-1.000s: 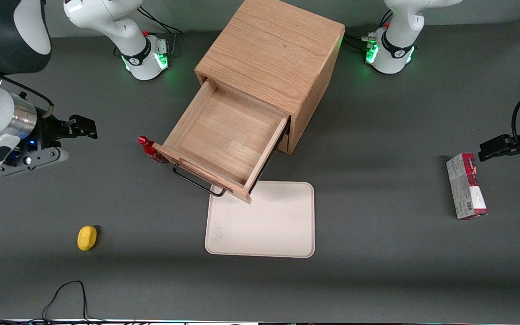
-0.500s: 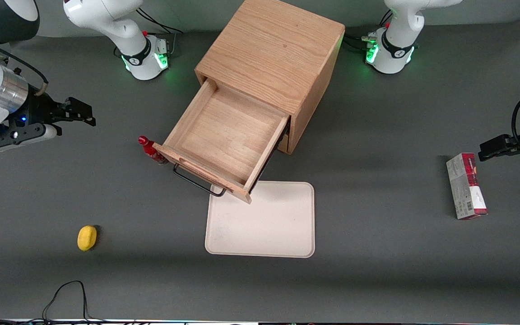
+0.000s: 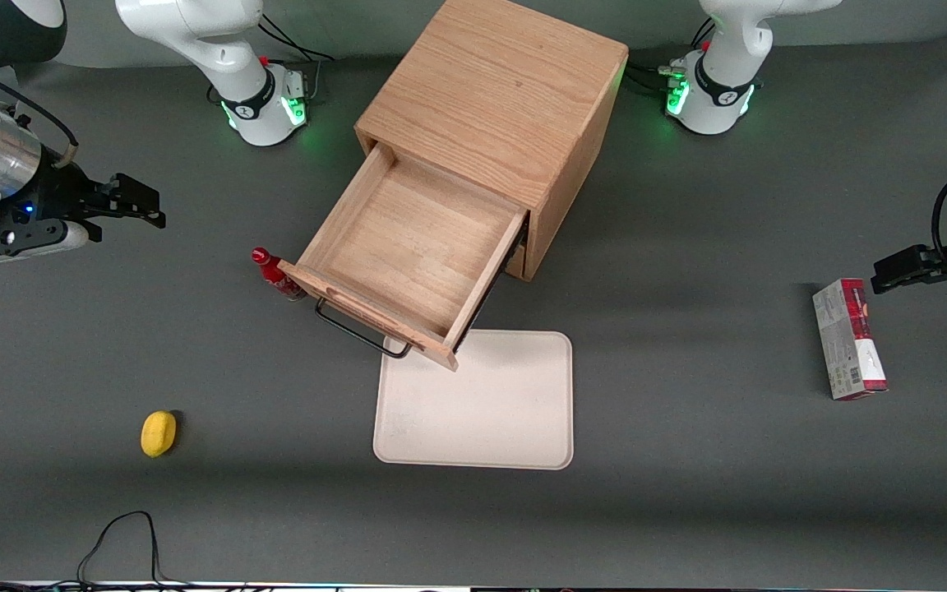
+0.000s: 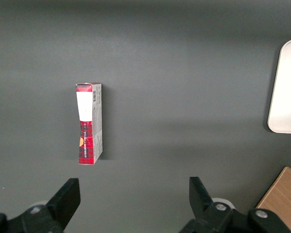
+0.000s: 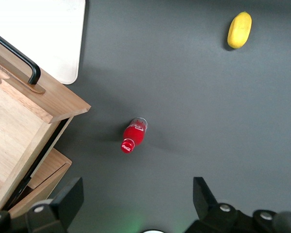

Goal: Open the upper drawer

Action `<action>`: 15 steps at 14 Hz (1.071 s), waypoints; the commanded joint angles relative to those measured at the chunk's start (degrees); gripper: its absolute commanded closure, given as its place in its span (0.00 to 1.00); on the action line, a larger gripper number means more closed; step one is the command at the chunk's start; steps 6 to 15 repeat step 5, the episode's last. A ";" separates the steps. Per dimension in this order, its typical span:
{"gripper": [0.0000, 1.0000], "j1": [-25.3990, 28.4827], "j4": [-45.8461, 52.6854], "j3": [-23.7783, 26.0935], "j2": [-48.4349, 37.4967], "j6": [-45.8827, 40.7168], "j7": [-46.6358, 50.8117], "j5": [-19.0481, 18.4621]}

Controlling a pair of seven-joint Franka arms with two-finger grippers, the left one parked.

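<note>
The jaws (image 3: 143, 207) hang spread apart with nothing between them, above bare worktop (image 3: 687, 427) at the working arm's end, well apart from the cabinet (image 3: 494, 107). Seen from the wrist camera, 2 black fingers (image 5: 70, 198) frame open air over the grey surface.

The upper drawer (image 3: 408, 247) stands pulled far out of the cabinet mid-worktop, its bare wooden floor showing and nothing inside. It slides out diagonally, toward the front camera and the working arm's end; its long black bar handle (image 3: 358, 331) runs across that direction along the front panel. The drawer's front corner overhangs the edge of a pale tray (image 3: 482, 411) lying flat on the worktop.

A small red bottle (image 3: 274, 275) stands upright just beside the drawer's other front corner, partly hidden by it in the front view. A yellow lemon-like thing (image 3: 158, 432) lies nearer the front camera, well apart. A red and white carton (image 3: 848, 339) lies flat toward the parked arm's end.

The bottommost drawer (image 5: 43, 177) shows only as a sliver of wood beneath the open one.
</note>
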 commanded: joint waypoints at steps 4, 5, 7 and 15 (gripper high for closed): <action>0.00 4.79 2.86 -4.23 0.94 -0.41 1.43 -1.32; 0.00 4.79 3.30 -4.32 1.38 -1.29 1.69 -1.24; 0.00 4.79 3.30 -4.32 1.38 -1.29 1.69 -1.24; 0.00 4.79 3.30 -4.32 1.38 -1.29 1.69 -1.24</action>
